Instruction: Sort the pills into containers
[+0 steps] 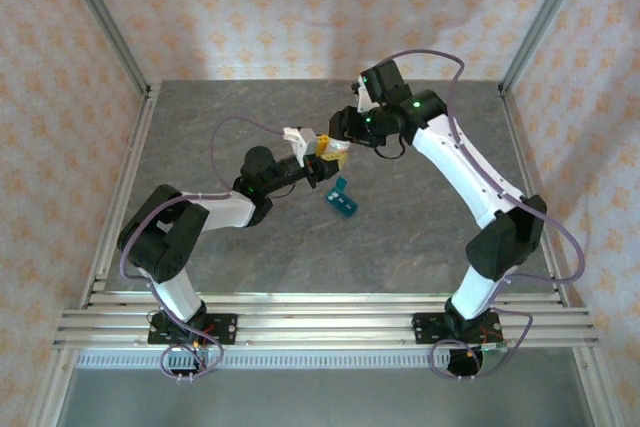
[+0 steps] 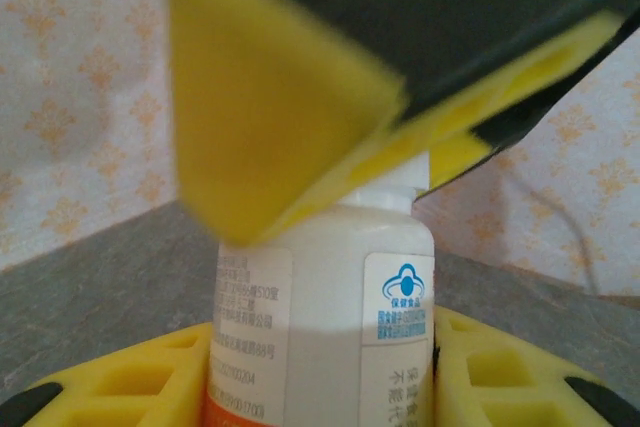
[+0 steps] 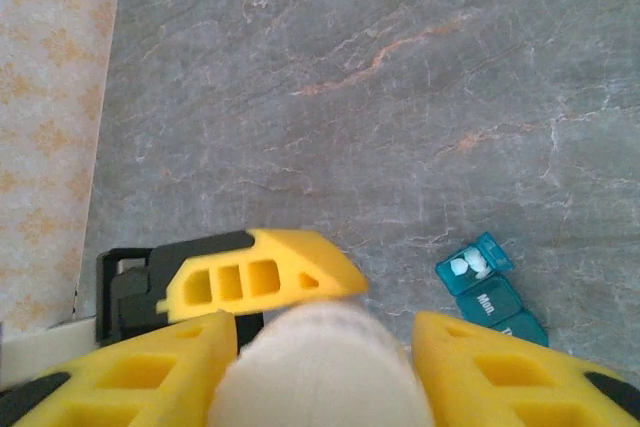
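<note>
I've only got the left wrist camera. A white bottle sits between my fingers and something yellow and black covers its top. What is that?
Observer: The right gripper; its fingers straddle the cap of the white bottle.
Operator: Where's the pill box?
Observer: The teal pill box lies on the table, nearer the arm bases than the bottle.
Operator: Any lid open?
Observer: One end compartment is open, with white pills inside.

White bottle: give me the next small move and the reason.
Probably close the right gripper on the bottle's top and turn it, while the left gripper holds the white bottle upright. The right fingers flank that top, grip unclear; the pill box lies with one compartment open.
</note>
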Controlling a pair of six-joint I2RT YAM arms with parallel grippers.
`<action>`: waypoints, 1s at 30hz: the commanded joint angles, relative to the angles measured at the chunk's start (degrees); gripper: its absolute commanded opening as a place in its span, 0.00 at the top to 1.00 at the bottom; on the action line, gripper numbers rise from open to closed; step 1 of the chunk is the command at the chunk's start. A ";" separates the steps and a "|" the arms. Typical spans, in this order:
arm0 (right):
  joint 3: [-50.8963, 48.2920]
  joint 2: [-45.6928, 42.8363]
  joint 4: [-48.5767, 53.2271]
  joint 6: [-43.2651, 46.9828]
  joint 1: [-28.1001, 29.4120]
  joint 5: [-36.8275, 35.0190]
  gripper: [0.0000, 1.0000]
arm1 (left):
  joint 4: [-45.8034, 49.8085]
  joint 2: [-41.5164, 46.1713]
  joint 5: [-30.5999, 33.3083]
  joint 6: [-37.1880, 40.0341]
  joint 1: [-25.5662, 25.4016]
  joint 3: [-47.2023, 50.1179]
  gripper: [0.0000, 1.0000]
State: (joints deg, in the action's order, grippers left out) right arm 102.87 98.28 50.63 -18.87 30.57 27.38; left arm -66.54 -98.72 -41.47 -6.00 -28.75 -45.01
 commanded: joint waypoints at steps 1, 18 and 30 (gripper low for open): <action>2.49 2.04 2.33 -0.48 0.92 -0.26 0.48 | -6.33 0.53 -1.16 0.64 -0.67 -1.94 1.00; 12.39 2.91 5.95 4.66 0.56 0.77 0.18 | -6.49 0.37 -0.99 0.69 -0.66 -0.96 1.00; 7.35 -3.22 5.11 13.03 -4.54 5.01 0.18 | -6.44 0.89 -1.07 0.62 -0.61 -0.92 1.00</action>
State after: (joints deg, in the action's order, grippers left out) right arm 112.12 99.74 56.21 -10.68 27.09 29.58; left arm -69.80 -98.76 -41.60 -6.00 -29.26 -45.08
